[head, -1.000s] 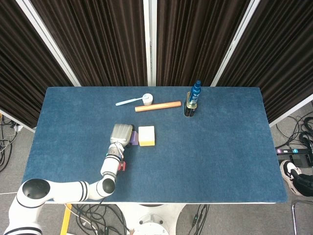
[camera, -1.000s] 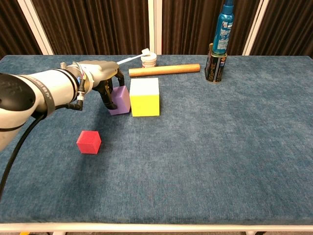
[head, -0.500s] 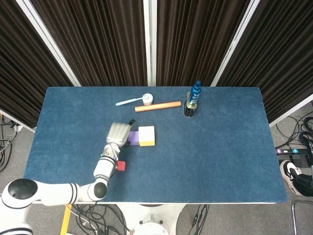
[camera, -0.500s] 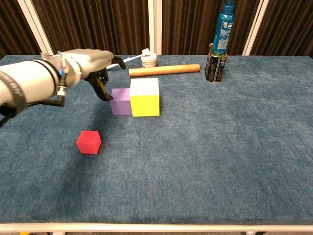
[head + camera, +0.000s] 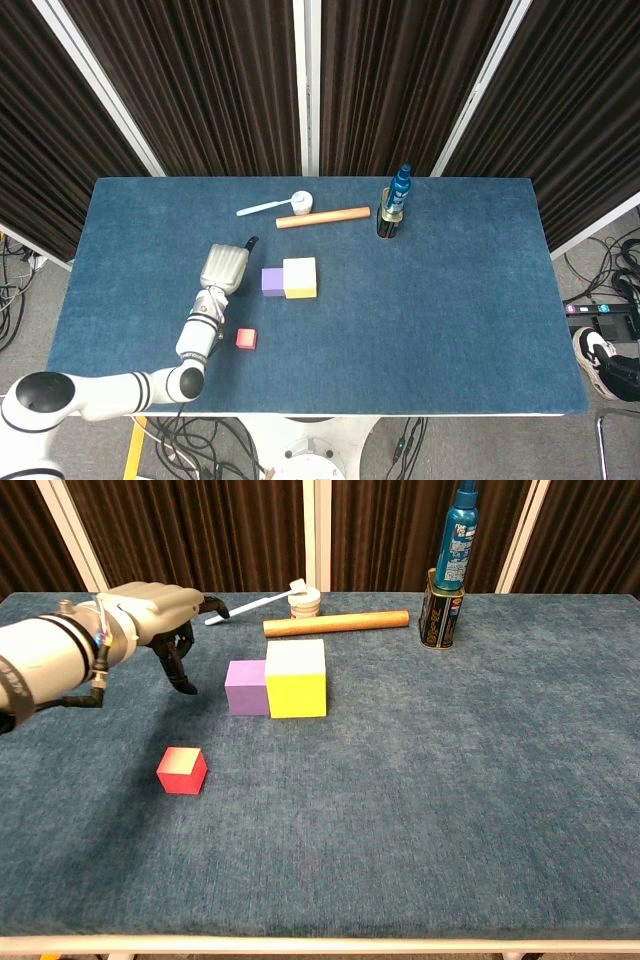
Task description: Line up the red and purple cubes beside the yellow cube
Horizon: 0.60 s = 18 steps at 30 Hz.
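The yellow cube (image 5: pixel 300 278) (image 5: pixel 296 678) stands near the middle of the blue table. A smaller purple cube (image 5: pixel 272 281) (image 5: pixel 246 687) sits flush against its left side. The red cube (image 5: pixel 245 339) (image 5: pixel 182 770) lies alone, nearer the front edge and further left. My left hand (image 5: pixel 223 268) (image 5: pixel 163 619) hovers to the left of the purple cube, apart from it, with its fingers spread and nothing in them. The right hand shows in neither view.
A wooden rolling pin (image 5: pixel 323 217) (image 5: pixel 336 624) lies behind the cubes. Beside it are a small white jar (image 5: pixel 302 204) (image 5: pixel 305 602) and a white spoon (image 5: pixel 263 208). A blue bottle in a can (image 5: pixel 393 208) (image 5: pixel 446 565) stands at the back right.
My left hand has let go of the purple cube beside the yellow one and drawn back to the left, fingers opening. The red cube has not moved.
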### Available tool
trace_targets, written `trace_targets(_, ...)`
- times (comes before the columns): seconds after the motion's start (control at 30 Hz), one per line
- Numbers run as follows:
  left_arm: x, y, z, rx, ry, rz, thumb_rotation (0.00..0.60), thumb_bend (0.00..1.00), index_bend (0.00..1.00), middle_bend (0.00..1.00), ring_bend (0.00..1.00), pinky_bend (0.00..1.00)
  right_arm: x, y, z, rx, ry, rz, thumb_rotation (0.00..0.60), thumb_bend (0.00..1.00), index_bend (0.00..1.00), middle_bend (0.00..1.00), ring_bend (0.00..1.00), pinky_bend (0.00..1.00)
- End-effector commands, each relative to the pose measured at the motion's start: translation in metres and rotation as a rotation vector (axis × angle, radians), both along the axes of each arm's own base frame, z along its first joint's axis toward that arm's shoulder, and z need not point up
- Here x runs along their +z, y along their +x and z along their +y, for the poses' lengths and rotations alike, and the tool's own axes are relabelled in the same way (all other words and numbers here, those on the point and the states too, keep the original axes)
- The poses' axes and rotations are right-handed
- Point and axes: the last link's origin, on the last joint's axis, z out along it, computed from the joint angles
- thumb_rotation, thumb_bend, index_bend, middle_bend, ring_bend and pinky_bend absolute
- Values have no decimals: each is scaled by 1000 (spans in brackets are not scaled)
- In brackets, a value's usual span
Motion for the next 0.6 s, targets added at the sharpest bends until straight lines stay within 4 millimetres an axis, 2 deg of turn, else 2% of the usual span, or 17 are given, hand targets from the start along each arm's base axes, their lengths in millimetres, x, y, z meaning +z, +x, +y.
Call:
trace_targets(0.03,-13,4,4,-14,-5,-19,600,97,160,879,934,1000,0,0,0,-4,-2,1,600,148,0,100,30,110)
trace_targets(0.6,-30,29,15,-69,-15,-76,600,90,160,879,934,999,2,-1,2,-27,-9,7,600,148,0,99,30,110)
